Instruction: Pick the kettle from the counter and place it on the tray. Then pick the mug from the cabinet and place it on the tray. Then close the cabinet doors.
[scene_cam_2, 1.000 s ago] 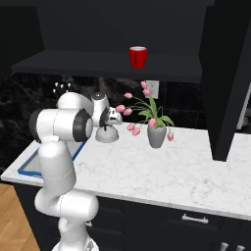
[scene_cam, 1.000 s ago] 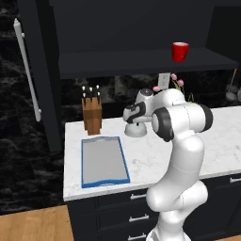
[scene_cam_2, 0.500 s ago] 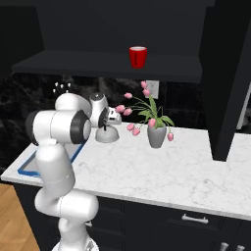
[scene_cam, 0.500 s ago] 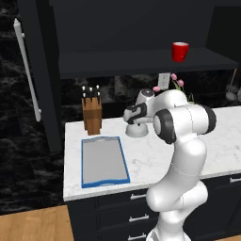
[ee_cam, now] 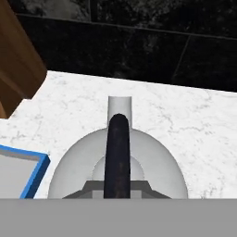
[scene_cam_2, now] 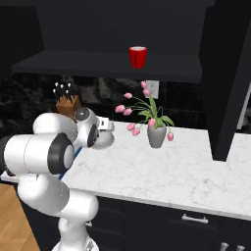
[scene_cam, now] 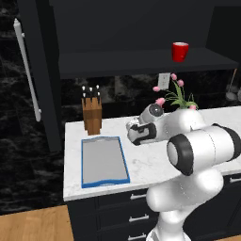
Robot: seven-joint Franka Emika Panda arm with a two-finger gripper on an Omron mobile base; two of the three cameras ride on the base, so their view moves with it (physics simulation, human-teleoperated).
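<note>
Silver-grey kettle (ee_cam: 118,164) sits on marble counter (scene_cam: 146,160), right next to tray's (scene_cam: 104,161) blue rim, seen at lower left of hand view. Gripper is low over the kettle w/ jaws drawn tight on its black handle (ee_cam: 116,152), which runs up the centre of hand view; spout points away toward dark backsplash. Kettle mostly hidden behind arm in base views. Tray lies flat on counter, front of knife block (scene_cam: 92,113). Red mug (scene_cam: 179,51) upright on cabinet shelf (scene_cam: 141,63), well above. Vase w/ pink flowers (scene_cam_2: 156,132) on counter, right of arm. Cabinet door (scene_cam: 35,75) open at left, silver bar handle showing.
</note>
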